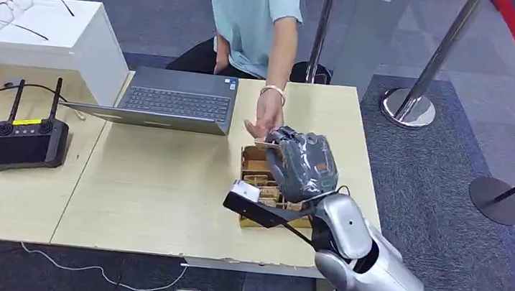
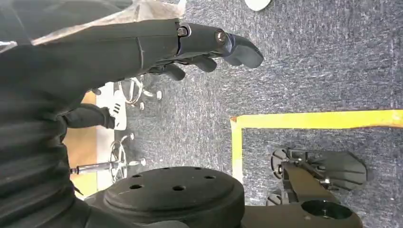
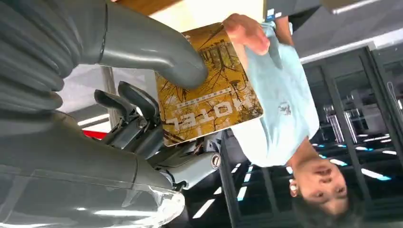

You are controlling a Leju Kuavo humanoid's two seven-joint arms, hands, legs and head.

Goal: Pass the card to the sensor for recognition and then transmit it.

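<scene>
Nearest us, right hand [image 1: 301, 166] raised over the bench [image 1: 162, 200], at about 4 o'clock from the laptop [image 1: 172, 100]. It pinches the card [image 3: 209, 85] between thumb and fingers; in the right wrist view the thumb lies across the card's printed face. A person's hand [image 3: 247, 33] touches the card's far edge, at about 10 to 11 o'clock from our hand in the head view. We judge the card light, thin, stiff and glossy, so slippery: best held flat by one edge, the opposite edge left free for whoever takes it. A wooden box [image 1: 261, 182] sits just under the hand. Left hand [image 2: 209, 47] hangs over the floor, fingers apart, holding nothing.
</scene>
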